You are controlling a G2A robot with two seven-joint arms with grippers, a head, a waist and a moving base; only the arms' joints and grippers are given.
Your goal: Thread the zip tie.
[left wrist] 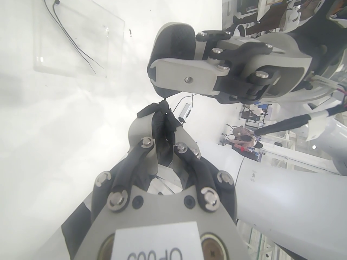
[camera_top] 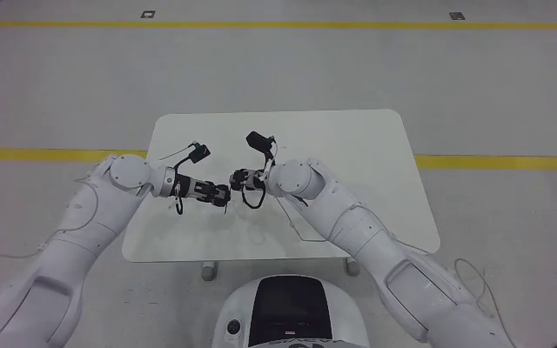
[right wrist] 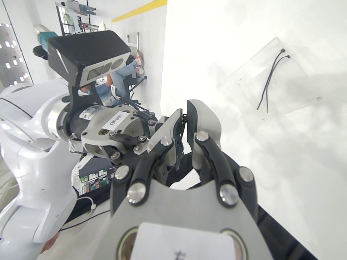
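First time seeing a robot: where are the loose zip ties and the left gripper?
Zip ties (left wrist: 76, 47): left wrist view, on the straps.
Left gripper (left wrist: 162, 109): left wrist view, between its fingertips.

I note a white table (camera_top: 365, 157) with rounded corners, on casters (camera_top: 207, 271), standing on a pale grey floor (camera_top: 261, 78). Two yellow lines cross the floor: a far line (camera_top: 278, 24) beyond the table and a near line (camera_top: 487, 162) running behind it. A small dark plate (camera_top: 148, 14) and a second plate (camera_top: 457, 16) lie beyond the far line. Lighting is even.
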